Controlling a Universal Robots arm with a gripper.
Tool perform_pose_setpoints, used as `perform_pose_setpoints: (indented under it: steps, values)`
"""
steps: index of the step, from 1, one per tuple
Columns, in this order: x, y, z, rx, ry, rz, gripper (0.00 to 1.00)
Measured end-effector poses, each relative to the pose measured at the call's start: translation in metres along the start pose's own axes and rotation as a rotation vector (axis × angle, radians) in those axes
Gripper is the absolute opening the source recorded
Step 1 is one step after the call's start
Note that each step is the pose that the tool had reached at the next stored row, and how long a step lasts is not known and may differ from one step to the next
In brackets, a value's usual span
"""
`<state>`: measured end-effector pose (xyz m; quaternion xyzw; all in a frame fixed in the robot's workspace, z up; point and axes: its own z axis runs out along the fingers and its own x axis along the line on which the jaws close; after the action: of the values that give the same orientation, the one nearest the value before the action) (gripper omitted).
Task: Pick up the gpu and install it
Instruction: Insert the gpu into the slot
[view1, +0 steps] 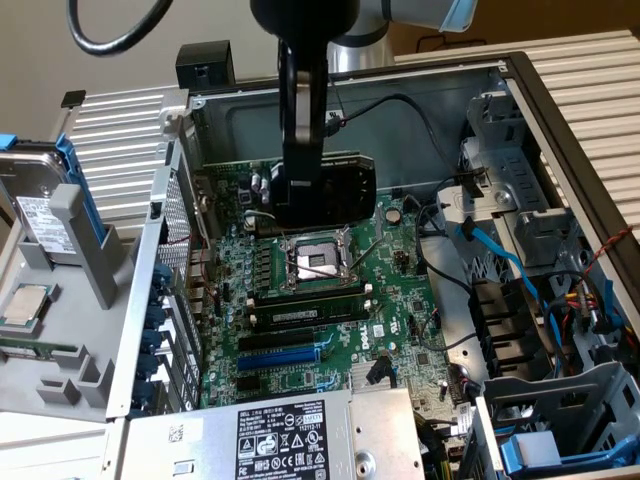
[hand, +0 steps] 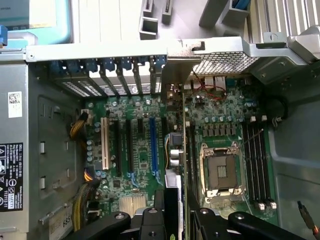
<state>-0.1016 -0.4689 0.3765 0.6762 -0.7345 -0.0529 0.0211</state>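
wrist view has the fingers (hand: 150, 220) clenched on the gpu (hand: 172, 199), held edge-on over the motherboard (hand: 142, 165).

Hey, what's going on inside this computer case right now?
A robot arm's gripper is shut on the gpu, holding it on edge above the open computer case, well over the motherboard beside the CPU socket. In the wrist view, the card's silver bracket sits by the case's rear slot openings. The card is not seated in a slot.
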Motion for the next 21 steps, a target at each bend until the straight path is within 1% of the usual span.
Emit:
perform_pose_setpoints:
  steps: [4,9,15,21]
  values:
    - [0.002,0.0002,0.0032,-0.0001,-0.0001,0.000,0.27]
    - [0.007,-0.0002,0.0089,-0.0001,-0.0003,0.000,0.27]
    - [0.011,0.0006,0.0120,0.0000,-0.0005,0.000,0.27]
    - [0.015,0.0002,0.0184,-0.0002,-0.0002,0.000,0.27]
